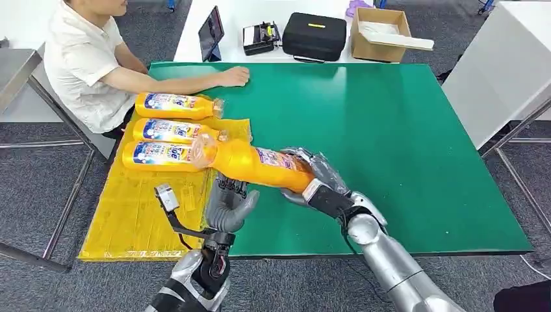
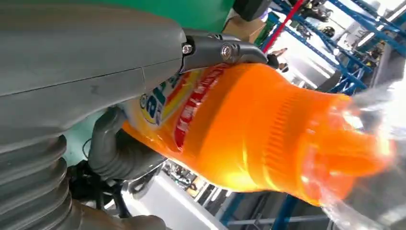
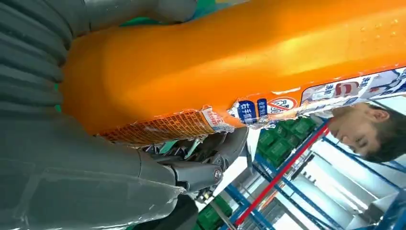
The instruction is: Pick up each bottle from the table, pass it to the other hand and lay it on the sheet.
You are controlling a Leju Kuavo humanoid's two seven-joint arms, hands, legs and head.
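My right hand (image 1: 318, 177) grips an orange bottle (image 1: 253, 162) by its base end and holds it tilted above the green table (image 1: 403, 143), neck pointing toward the yellow sheet (image 1: 140, 208). In the right wrist view the bottle (image 3: 230, 57) lies across the hand (image 3: 191, 167). My left hand (image 1: 230, 203) is just under the bottle's middle, fingers up and spread. In the left wrist view the bottle (image 2: 249, 129) sits between a dark finger (image 2: 220, 50) and the thumb (image 2: 107, 143), which are not closed around it. Three more orange bottles (image 1: 170, 130) lie side by side on the sheet.
A person in a white shirt (image 1: 81, 58) sits at the far left, one hand (image 1: 234, 77) resting on the table's far edge. Behind the table, a white desk holds a tablet (image 1: 211, 32), a black case (image 1: 315, 36) and a cardboard box (image 1: 380, 29).
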